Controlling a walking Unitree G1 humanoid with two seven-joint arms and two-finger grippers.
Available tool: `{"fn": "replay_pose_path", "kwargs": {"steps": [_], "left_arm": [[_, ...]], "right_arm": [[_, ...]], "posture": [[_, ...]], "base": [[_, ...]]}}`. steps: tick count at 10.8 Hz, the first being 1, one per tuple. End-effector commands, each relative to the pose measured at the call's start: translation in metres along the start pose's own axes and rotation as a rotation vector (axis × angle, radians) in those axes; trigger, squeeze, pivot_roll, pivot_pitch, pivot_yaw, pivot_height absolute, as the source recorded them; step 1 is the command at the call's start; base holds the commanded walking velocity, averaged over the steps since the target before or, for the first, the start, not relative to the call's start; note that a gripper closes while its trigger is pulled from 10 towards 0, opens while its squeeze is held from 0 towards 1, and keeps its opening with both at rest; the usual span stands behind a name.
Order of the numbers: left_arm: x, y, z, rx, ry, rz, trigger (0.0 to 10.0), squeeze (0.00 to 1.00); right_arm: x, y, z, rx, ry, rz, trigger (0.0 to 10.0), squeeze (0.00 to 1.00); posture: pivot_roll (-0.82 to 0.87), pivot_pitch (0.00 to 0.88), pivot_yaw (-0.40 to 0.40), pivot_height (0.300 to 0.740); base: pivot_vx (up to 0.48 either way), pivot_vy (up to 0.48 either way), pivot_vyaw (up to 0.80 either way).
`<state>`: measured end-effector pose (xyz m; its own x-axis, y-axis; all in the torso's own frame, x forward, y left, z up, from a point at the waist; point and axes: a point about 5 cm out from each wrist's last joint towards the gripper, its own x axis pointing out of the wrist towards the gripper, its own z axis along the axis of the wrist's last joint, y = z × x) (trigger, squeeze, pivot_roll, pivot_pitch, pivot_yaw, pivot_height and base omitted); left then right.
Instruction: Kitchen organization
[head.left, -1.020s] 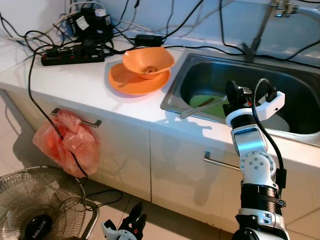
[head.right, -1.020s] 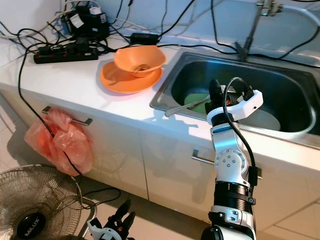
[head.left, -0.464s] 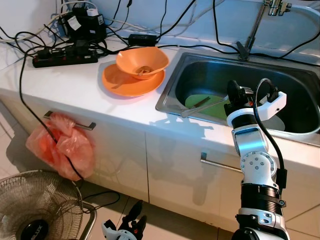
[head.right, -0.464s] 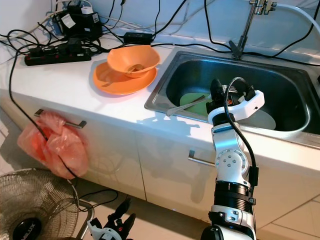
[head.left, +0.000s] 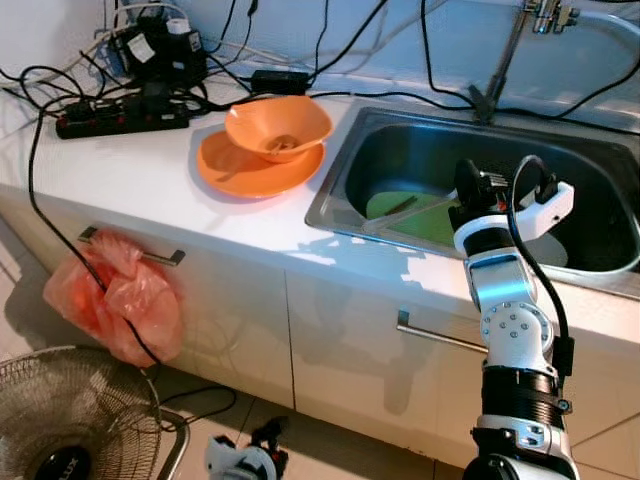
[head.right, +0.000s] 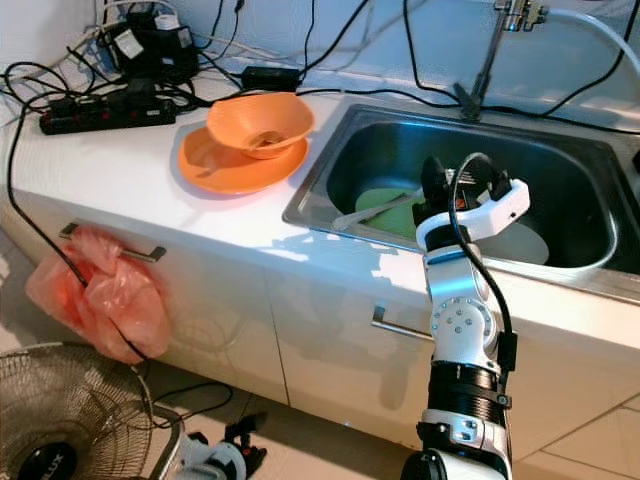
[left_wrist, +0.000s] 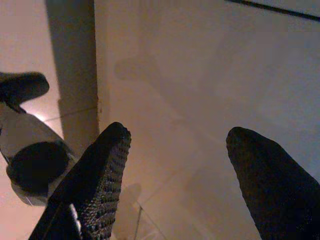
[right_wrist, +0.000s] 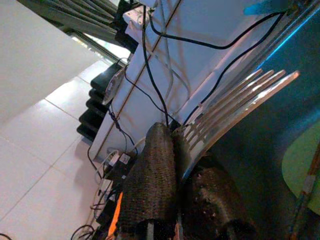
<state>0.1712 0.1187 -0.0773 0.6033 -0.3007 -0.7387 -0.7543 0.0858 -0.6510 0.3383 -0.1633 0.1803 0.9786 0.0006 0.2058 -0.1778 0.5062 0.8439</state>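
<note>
Your right tool (right_wrist: 182, 165) is clamped on a fork, held over the sink (head.left: 345, 195). Your left tool (left_wrist: 175, 165) hangs with fingers apart near the floor (left_wrist: 165, 150).

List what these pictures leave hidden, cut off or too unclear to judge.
- Orange bowl: contents too small to identify in the eye views.
- Fan: cut off by the frame's corner.
- Fork: handle hidden by the right gripper in the right wrist view.
- Left gripper: surroundings dim in the left wrist view.
</note>
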Motion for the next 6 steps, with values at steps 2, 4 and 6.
{"fn": "replay_pose_path", "kwargs": {"steps": [2,4,6], "left_arm": [[-0.0681,-0.3117,-0.0284,0.607,-0.214,-1.226,10.0,1.0],[-0.0681,-0.3117,-0.0284,0.607,-0.214,-1.226,10.0,1.0],[-0.0681,-0.3117,-0.0284,0.607,-0.214,-1.226,10.0,1.0]], "right_arm": [[0.001,0.0047,0.0005,0.0,0.0,0.028,10.0,0.0],[0.001,0.0047,0.0005,0.0,0.0,0.028,10.0,0.0],[0.001,0.0047,0.0005,0.0,0.0,0.028,10.0,0.0]], "posture": [[0.07,0.193,0.035,0.74],[0.07,0.193,0.035,0.74],[0.07,0.193,0.035,0.74]], "base": [[0.0,0.0,0.0],[0.0,0.0,0.0],[0.0,0.0,0.0]]}}
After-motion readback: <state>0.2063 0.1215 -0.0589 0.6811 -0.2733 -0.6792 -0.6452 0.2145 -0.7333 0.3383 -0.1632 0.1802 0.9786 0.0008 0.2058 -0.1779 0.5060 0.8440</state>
